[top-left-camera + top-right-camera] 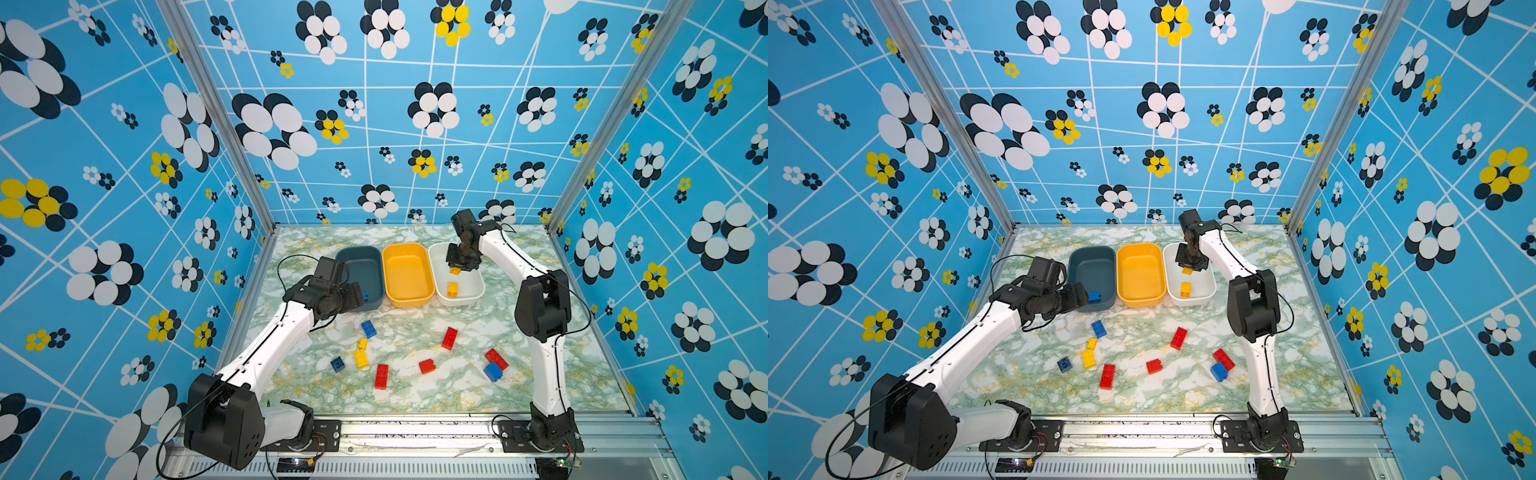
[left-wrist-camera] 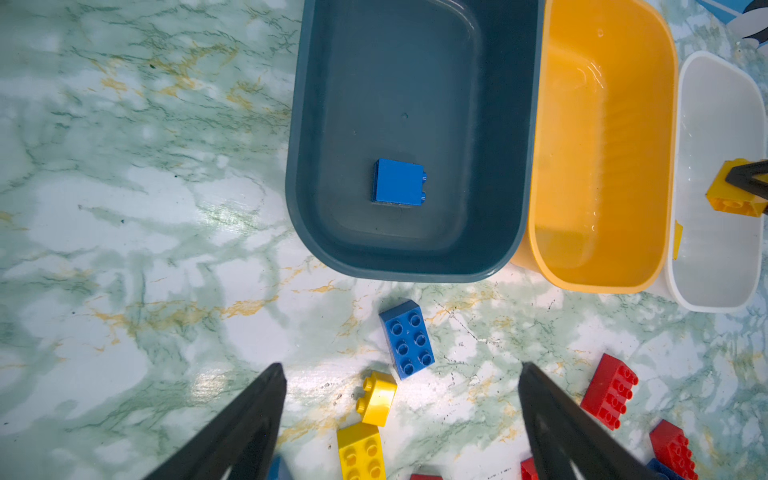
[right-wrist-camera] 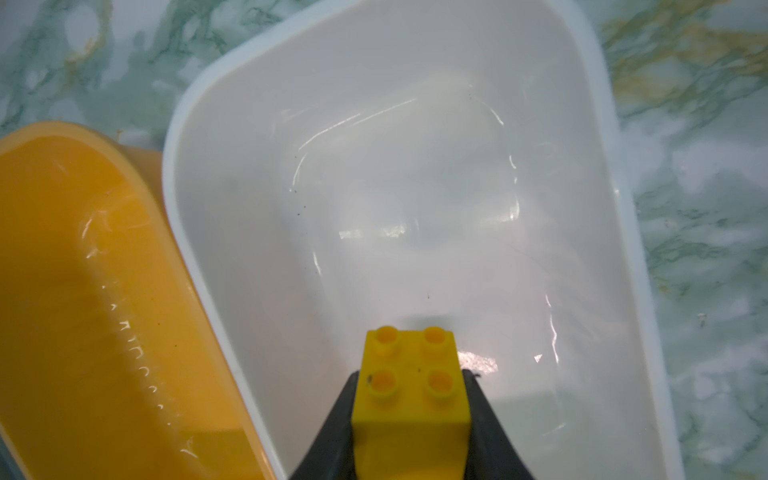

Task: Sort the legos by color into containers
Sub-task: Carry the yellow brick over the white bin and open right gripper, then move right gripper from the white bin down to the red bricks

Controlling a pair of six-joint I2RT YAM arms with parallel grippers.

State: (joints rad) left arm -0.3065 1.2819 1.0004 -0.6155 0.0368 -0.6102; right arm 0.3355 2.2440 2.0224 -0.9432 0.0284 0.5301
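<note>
Nearest me, the loose legos (image 1: 381, 376) lie scattered on the marble table (image 1: 415, 399): reds, blues and two yellows. Beyond them my left gripper (image 1: 353, 297) hangs empty with its jaws spread wide, by the near corner of the teal tub (image 1: 353, 257), where one blue brick (image 2: 399, 182) lies on its side. The orange tub (image 1: 407, 270) beside it is bare. Farthest out, my right gripper (image 1: 457, 266) pinches a square yellow brick (image 3: 411, 399) by its sides above the white tub (image 3: 232, 232), where another yellow brick (image 1: 452, 289) sits. I should centre over bare floor, drop low, then open gently, so the brick neither bounces out nor strays into the orange tub.
</note>
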